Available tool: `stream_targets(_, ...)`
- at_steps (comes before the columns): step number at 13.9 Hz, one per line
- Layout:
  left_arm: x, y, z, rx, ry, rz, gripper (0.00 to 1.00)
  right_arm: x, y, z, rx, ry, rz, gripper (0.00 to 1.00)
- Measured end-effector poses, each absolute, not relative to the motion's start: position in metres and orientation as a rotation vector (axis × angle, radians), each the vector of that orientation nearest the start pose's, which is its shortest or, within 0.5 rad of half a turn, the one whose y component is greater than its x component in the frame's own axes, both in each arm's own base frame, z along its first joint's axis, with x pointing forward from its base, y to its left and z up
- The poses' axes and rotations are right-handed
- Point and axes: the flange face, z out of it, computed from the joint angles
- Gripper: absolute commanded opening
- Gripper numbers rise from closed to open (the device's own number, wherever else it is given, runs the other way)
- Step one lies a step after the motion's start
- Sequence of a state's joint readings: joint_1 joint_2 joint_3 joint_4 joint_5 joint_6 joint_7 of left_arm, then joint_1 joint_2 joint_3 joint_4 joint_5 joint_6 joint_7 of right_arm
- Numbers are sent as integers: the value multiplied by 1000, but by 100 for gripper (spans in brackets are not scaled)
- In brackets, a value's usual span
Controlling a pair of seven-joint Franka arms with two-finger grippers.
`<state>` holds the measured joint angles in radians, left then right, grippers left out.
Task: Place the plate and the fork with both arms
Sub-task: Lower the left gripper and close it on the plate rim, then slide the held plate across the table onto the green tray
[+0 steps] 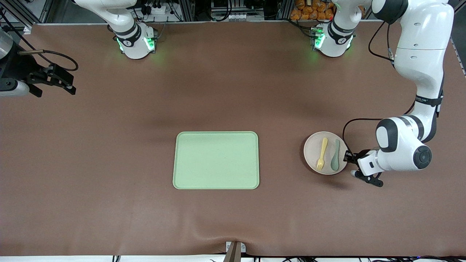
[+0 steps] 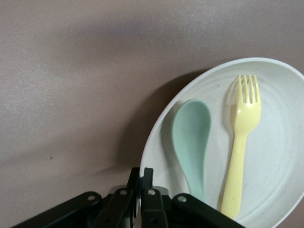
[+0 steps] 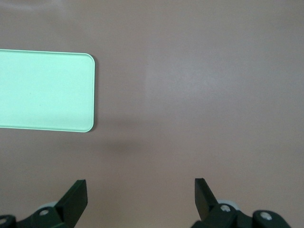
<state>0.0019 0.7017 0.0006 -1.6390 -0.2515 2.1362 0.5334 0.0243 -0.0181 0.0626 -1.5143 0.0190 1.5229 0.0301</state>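
The right hand [image 1: 54,84] hangs spread wide and empty over the table [image 1: 109,145], well apart from the green tray [image 1: 216,160]. The left hand [image 2: 141,190] pinches the rim of the pale plate [image 1: 314,154], which holds a yellow fork [image 1: 322,153] beside a grey-green spoon [image 1: 335,156].

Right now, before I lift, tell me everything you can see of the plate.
The plate is round, shallow and pale beige-pink, with a matte, faintly speckled plastic look and faint rings inside. It sits on the brown table toward the left arm's end, beside the light-green tray but apart from it. A pale-yellow fork and a grey-green spoon lie side by side in it. The left pincer is shut on its rim at the edge away from the tray.
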Motion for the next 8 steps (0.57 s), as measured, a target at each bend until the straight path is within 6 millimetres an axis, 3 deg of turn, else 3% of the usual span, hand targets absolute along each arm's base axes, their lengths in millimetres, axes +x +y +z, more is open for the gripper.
stream_targets(5,667,-17,193,-3327,644,234,0,542,50,657,-3121,-90,-40,100)
stream_targets(8,669,-33,198,-3341,630,225,0,542,50,657,-3121,-90,-40,100)
